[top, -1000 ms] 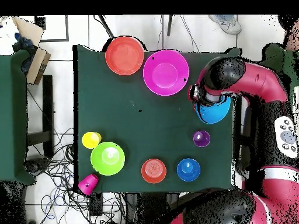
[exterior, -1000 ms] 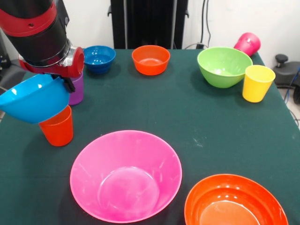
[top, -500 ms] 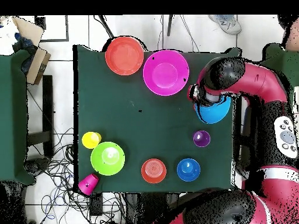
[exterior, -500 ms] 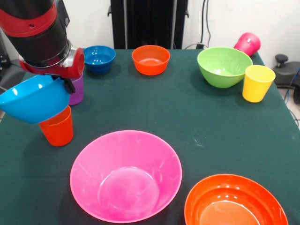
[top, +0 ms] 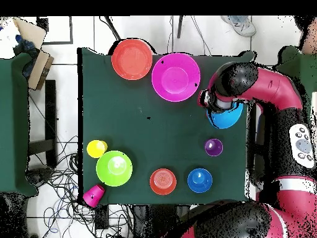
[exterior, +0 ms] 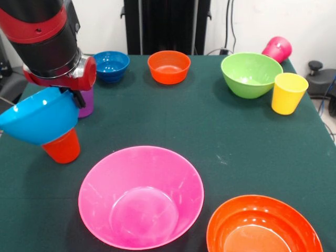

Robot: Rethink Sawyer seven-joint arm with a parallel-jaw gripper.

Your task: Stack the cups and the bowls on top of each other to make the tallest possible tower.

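Note:
My gripper is shut on the rim of the medium blue bowl at the table's left in the front view. The bowl tilts and sits over the mouth of the orange cup, hiding its top. The purple cup stands just behind. In the overhead view the arm covers most of the blue bowl and hides the orange cup. The very large pink bowl and the large orange bowl sit at the near edge.
The small blue bowl and small orange bowl stand at the far edge. The lime green bowl and yellow cup are at the right. The magenta cup lies on its side at the far right corner.
The blue bowl has come down a little and tilted more, covering more of the orange cup. The other cups and bowls have not moved.

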